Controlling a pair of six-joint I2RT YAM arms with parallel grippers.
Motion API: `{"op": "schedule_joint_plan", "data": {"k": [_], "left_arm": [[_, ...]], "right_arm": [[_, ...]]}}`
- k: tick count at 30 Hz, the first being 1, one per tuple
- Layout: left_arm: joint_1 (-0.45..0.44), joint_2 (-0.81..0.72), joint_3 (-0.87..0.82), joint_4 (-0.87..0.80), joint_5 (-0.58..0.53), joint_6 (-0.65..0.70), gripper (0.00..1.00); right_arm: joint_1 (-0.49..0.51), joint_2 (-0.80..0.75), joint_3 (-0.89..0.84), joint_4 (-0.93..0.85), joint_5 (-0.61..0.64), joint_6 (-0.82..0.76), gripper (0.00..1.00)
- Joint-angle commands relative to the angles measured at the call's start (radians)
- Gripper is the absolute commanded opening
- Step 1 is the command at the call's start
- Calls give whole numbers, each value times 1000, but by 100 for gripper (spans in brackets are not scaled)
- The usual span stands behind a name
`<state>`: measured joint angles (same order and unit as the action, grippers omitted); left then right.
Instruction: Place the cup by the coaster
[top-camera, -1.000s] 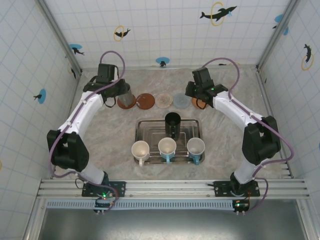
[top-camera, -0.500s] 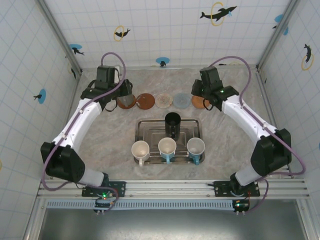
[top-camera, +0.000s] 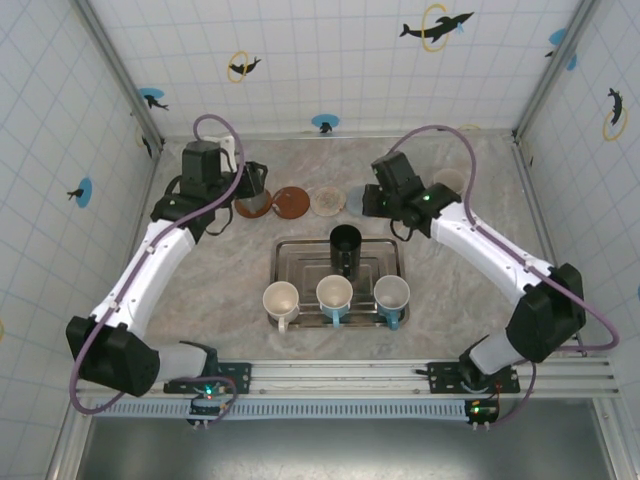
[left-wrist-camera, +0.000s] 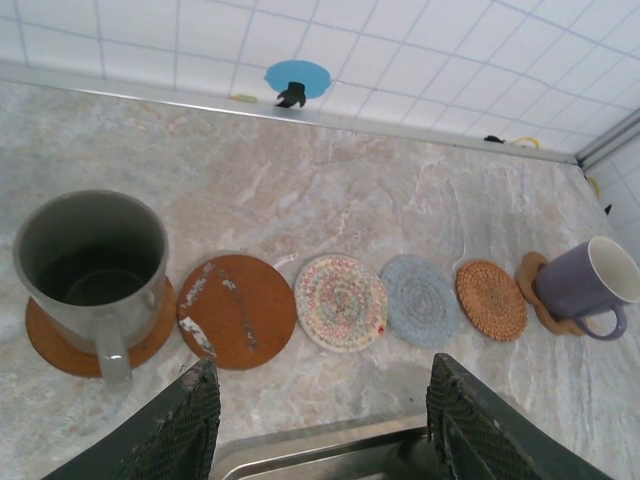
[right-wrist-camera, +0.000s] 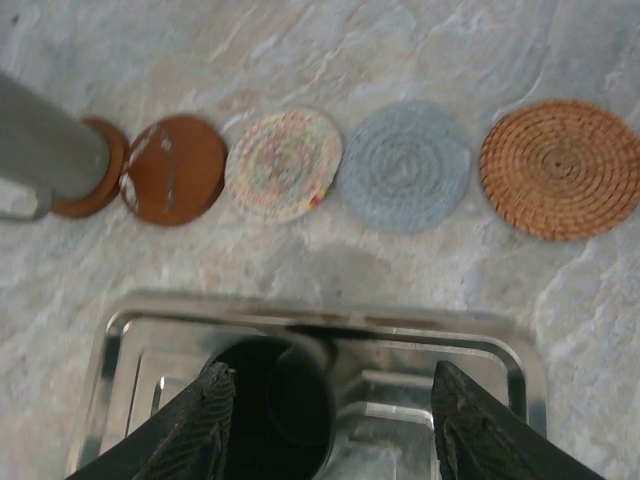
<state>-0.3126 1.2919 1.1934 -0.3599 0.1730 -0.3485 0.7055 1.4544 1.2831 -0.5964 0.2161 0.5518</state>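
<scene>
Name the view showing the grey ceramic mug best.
Left wrist: the grey ceramic mug shows whole, rim, inside and handle. Top external has it small and far; right wrist catches a blurred, cropped side.

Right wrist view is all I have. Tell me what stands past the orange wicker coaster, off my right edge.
Observer: A purple mug on a cork coaster, just beyond the wicker coaster.
Operator: Report what lies on the near side of the black cup, below my frame.
Observer: Three white mugs stand in a row at the near edge of the tray, in front of the black cup.
Operator: Give me the left jaws.
Observer: The left jaws stand open with nothing between them; the grey mug sits apart on its own coaster.
</scene>
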Motion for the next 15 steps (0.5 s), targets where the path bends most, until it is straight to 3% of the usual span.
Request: {"op": "schedule_joint_plan", "data": {"k": [1,15], "left_arm": [[-15,-16,-15,45,26,-23,56],[-36,-11,-22,55,66,-14,56]], "right_arm": [[39,-78,-56,-76,52,32,56],[234,-87,-219,16,82,215,60]]}}
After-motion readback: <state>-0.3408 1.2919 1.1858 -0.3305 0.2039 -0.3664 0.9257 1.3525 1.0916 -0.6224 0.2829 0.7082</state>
